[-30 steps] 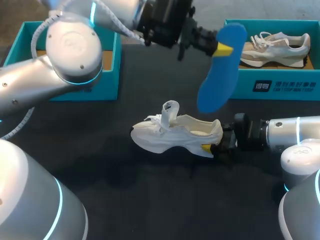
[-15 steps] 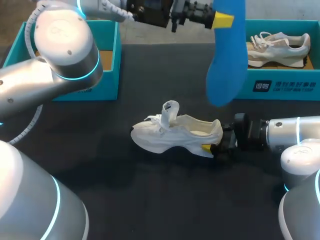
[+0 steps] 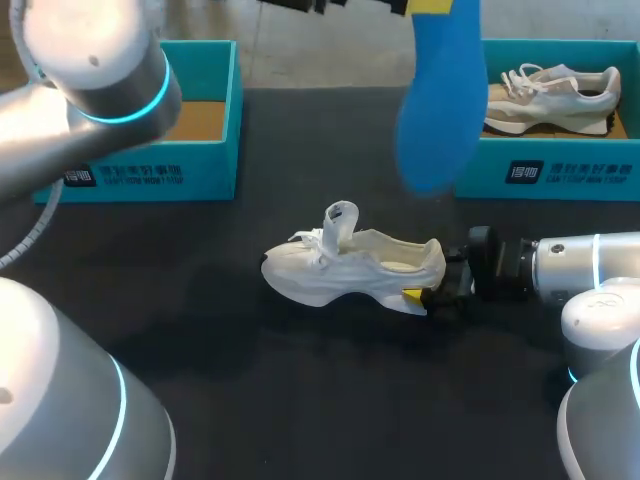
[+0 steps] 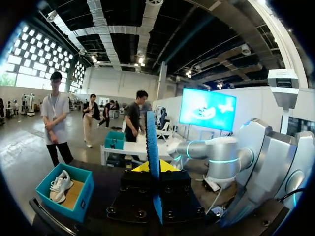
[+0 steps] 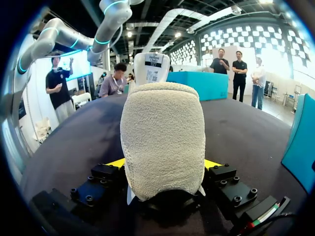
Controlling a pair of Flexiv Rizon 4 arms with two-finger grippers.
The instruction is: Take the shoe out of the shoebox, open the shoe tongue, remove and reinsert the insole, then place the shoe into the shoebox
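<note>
Both of your arms are built of rounded silver-grey links. The left arm (image 3: 90,60) and right arm (image 3: 590,265) each wear glowing cyan rings at the joints. A pale cable (image 3: 35,232) runs beside the left one. Your left gripper (image 4: 153,168) and right gripper (image 5: 165,164) are black blocks studded with screws, with yellow tips.

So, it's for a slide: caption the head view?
Left gripper holds blue insole aloft; right gripper clamps white shoe by the heel.

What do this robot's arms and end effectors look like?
The left arm and right arm are rounded silver-grey links with glowing cyan rings at the joints; a pale ribbed hose hangs beside the left. The left end effector and right end effector are black bolted blocks with yellow fingertips.
</note>
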